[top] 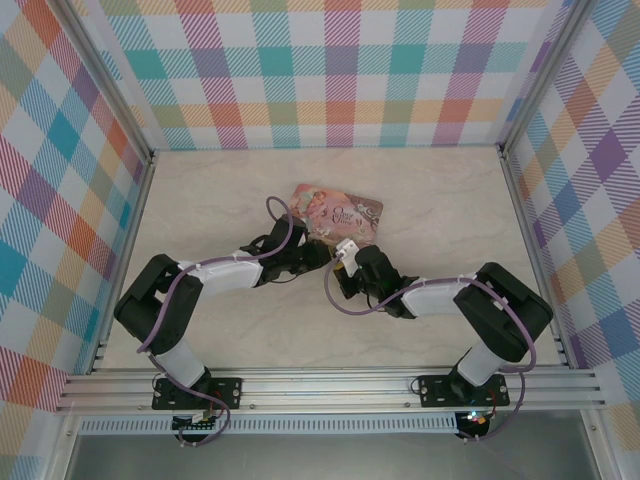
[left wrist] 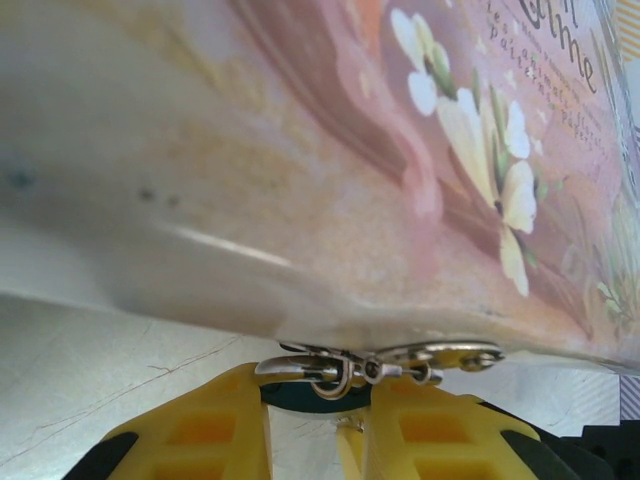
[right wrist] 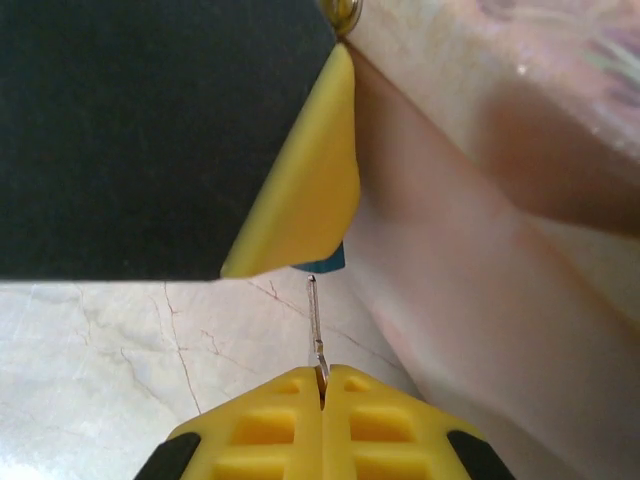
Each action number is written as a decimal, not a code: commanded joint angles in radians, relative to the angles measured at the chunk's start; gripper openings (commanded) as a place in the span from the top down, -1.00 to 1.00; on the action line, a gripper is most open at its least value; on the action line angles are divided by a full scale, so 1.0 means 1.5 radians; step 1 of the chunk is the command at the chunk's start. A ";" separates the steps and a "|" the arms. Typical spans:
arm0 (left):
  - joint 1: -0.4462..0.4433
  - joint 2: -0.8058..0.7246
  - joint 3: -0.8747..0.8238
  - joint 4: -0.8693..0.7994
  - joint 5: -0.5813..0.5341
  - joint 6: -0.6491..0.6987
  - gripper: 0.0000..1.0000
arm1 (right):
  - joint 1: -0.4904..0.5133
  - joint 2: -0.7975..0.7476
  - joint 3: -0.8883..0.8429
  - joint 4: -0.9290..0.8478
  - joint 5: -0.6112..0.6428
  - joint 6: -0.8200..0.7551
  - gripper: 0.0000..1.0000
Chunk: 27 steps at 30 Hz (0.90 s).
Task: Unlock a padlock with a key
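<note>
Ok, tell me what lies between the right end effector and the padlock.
The key: in the right wrist view its thin shaft runs from the shut right end effector up toward the blue padlock. Nothing else lies between.

We look down from above and behind the arm bases on the whole pale marbled table. Our left wrist camera faces far and right, pressed close to the pink illustrated rectangular tin. Our right wrist camera faces far and left, equally close, sharing that tin's near side and the left gripper.
</note>
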 commanded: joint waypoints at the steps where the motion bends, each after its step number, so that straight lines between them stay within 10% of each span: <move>1: -0.007 -0.030 0.013 0.006 0.012 -0.004 0.54 | 0.004 0.020 0.016 0.030 -0.002 -0.001 1.00; 27: -0.008 -0.026 0.012 0.009 0.009 -0.004 0.55 | 0.003 0.035 0.015 0.072 0.001 0.029 1.00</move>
